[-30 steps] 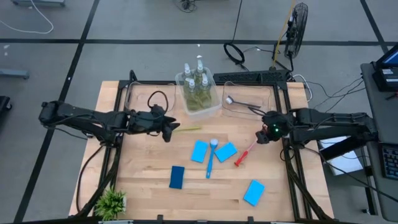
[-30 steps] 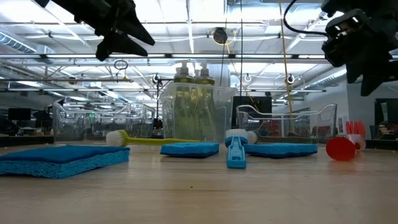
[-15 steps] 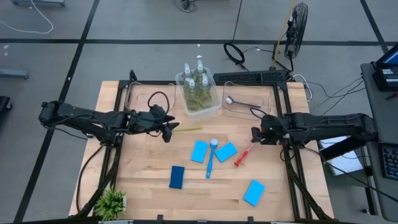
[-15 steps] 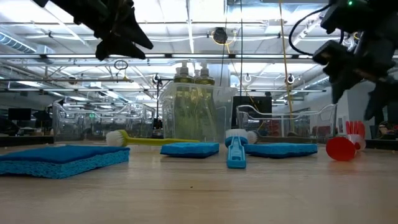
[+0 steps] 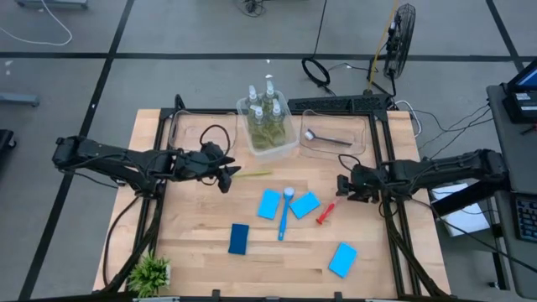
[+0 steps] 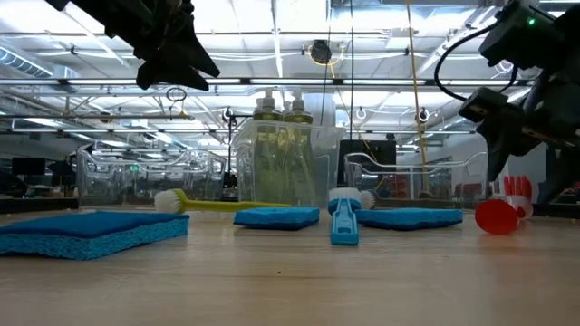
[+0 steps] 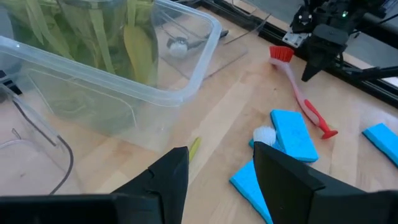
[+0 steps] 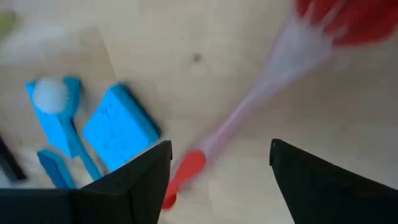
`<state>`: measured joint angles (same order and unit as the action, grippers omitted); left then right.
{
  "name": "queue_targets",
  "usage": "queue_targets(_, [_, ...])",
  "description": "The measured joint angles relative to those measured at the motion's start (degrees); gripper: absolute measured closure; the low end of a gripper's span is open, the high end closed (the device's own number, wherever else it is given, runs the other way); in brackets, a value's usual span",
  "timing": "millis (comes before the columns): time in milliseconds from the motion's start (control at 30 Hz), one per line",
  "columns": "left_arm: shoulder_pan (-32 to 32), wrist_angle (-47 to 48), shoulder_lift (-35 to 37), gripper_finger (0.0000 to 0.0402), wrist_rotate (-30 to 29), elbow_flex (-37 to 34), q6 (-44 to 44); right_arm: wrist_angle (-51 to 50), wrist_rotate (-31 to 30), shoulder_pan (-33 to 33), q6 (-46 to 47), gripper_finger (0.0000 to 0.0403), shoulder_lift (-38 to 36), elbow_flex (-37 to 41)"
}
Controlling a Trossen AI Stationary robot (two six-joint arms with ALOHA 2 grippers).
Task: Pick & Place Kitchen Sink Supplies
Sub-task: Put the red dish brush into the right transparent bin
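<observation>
My right gripper (image 5: 340, 186) is open and hovers low over the red brush (image 5: 325, 212), near its bristle head. In the right wrist view its fingers stand on either side of the handle (image 8: 217, 134) without touching. My left gripper (image 5: 228, 174) is open and waits in the air above the green brush (image 5: 252, 174), which lies flat on the table. The blue brush (image 5: 284, 214) lies between two blue sponges (image 5: 268, 204) (image 5: 304, 205). Two more sponges (image 5: 239, 238) (image 5: 342, 259) lie nearer. Pump bottles (image 5: 267, 113) stand in a clear bin. A dark brush (image 5: 327, 138) lies in the bin beside it.
Two clear bins (image 5: 285, 147) (image 5: 362, 144) sit at the table's far edge, another (image 5: 186, 126) at far left. A small potted plant (image 5: 151, 273) stands at the near left corner. Bare wood shows along the near edge. Cables and a fan lie beyond the far edge.
My right gripper has come down almost straight over the red brush's head end. The things on the table have stayed where they were.
</observation>
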<state>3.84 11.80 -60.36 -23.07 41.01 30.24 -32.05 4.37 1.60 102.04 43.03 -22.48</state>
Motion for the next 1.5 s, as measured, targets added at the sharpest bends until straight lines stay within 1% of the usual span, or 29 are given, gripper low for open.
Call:
queue_targets(133, [0.0, 0.15, 0.0, 0.022, -0.02, 0.0, -0.63, -2.61, -5.56, 0.61, 1.58, 0.0144, 0.34, 0.0])
queue_targets(333, [0.0, 0.13, 0.0, 0.0219, -0.02, 0.01, -0.9, -3.63, -10.52, 0.79, 1.97, 0.0145, 3.96, 0.0])
queue_targets(600, [0.0, 0.06, 0.0, 0.0219, -0.02, 0.02, -0.55, -1.66, -10.32, 0.79, -0.86, 0.0152, 11.36, -0.22])
queue_targets(700, [0.0, 0.04, 0.0, 0.0219, -0.02, 0.02, -0.52, -1.64, -10.27, 0.79, -2.13, 0.0172, 12.25, -0.26])
queue_targets(833, [0.0, 0.03, 0.0, 0.0219, -0.02, 0.02, -0.48, -2.15, -10.1, 0.79, -3.89, 0.0218, 12.33, -0.17])
queue_targets(1000, [0.0, -0.02, 0.0, 0.022, -0.01, 0.02, -0.34, -2.92, -10.27, 0.75, -3.95, 0.0279, 12.34, -0.14])
queue_targets(1200, [0.0, -0.03, 0.0, 0.022, 0.0, 0.02, -0.05, -1.14, -11.61, 0.71, -6.77, 0.0333, 12.39, 0.0])
queue_targets(1367, [0.0, -0.03, 0.0, 0.0219, 0.0, 0.02, 0.09, 0.02, -10.19, 0.73, -8.81, 0.0362, 11.91, 0.04])
queue_targets(1500, [0.0, -0.03, 0.0, 0.0219, 0.04, 0.02, 0.09, 0.9, -9.35, 0.79, -10.51, 0.0365, 10.47, 0.12])
